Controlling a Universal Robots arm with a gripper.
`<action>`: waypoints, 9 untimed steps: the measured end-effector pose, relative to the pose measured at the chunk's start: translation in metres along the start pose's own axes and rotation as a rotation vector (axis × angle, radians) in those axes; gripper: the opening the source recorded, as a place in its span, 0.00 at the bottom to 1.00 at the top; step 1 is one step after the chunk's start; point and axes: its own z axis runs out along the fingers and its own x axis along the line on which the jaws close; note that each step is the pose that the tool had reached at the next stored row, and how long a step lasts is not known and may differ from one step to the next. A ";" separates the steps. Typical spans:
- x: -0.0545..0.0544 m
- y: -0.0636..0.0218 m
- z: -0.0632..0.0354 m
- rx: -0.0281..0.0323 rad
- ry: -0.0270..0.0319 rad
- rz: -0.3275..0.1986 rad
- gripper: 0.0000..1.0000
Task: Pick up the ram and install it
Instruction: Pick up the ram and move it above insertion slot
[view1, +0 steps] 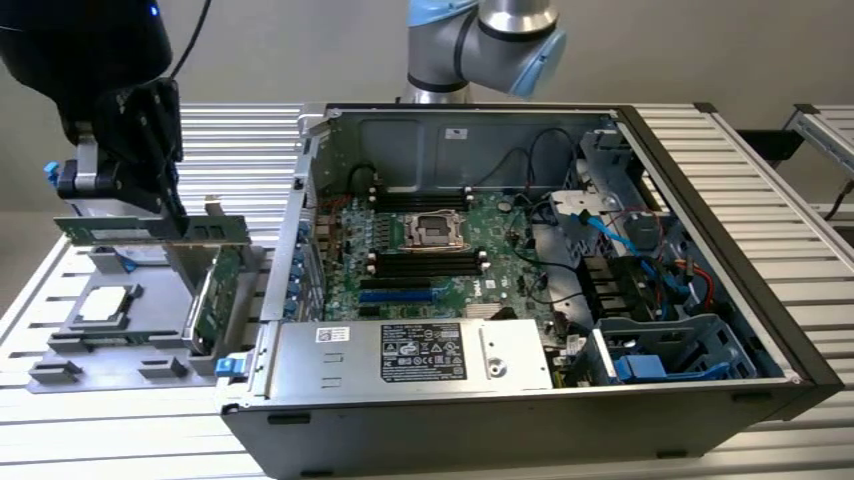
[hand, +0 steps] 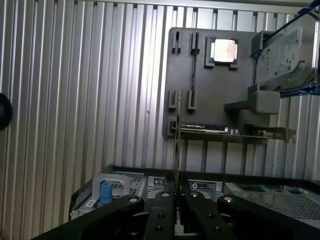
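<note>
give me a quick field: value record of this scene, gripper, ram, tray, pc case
gripper: shut on the ram
ram: held level above the parts tray, outside the case
parts tray: grey, on the exterior view's left of the case
on tray: cpu, hard drive, expansion card standing on edge
computer case: open, lying on its side
motherboard: exposed, long black slots by the socket
</note>
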 end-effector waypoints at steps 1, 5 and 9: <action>0.000 -0.0045 -0.0022 -0.0002 0.0000 0.000 0.14; 0.001 -0.0223 -0.0109 -0.0012 0.0000 0.000 0.14; 0.002 -0.0400 -0.0183 -0.0018 -0.0001 -0.001 0.14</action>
